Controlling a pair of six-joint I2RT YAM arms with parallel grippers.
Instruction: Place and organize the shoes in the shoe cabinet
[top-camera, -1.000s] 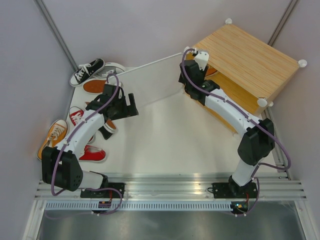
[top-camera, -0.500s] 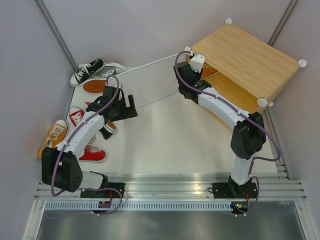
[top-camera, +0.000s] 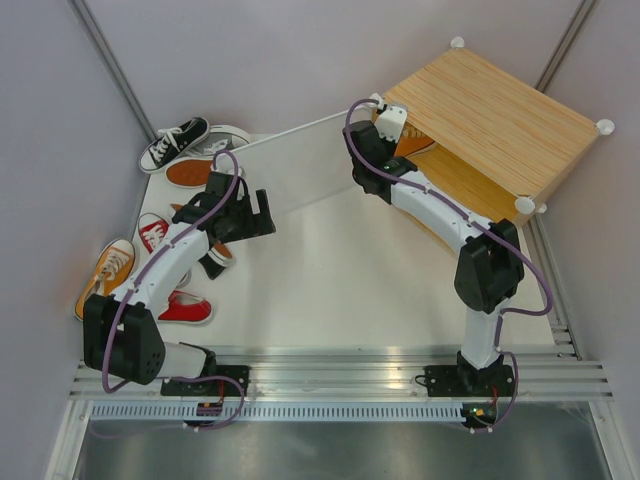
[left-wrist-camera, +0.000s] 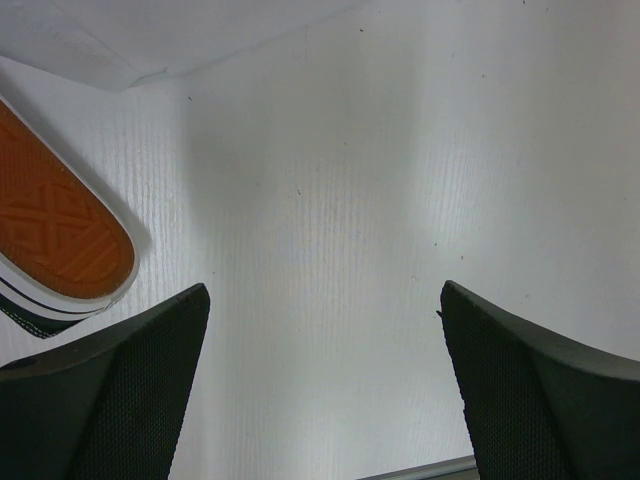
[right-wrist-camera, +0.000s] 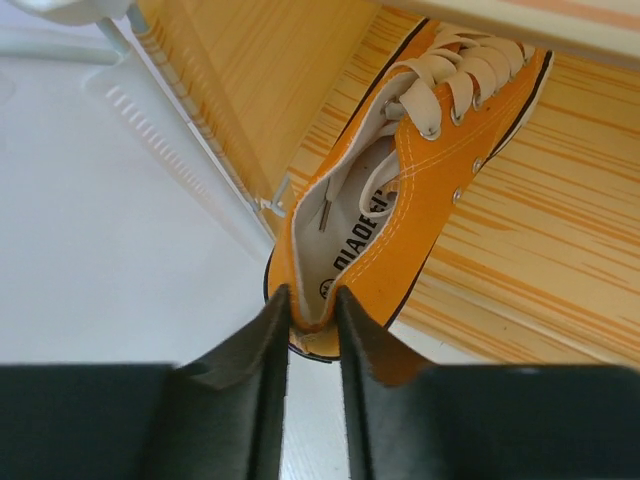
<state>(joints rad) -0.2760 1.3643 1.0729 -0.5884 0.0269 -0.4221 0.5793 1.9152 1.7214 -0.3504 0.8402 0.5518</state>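
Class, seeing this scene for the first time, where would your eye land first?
The right gripper pinching the heel of an orange canvas sneaker, which lies toe-first on the inner shelf of the light wood-grain shoe cabinet at the far right. Next, the cluster of orange, red, black and grey sneakers on the far left, near the open left gripper.

two white-and-black arms
left arm (top-camera: 170, 262) and right arm (top-camera: 440, 210): white links, black joints, purple cables (top-camera: 347, 128) strung alongside; black fingers (left-wrist-camera: 110, 390) with finely textured faces.
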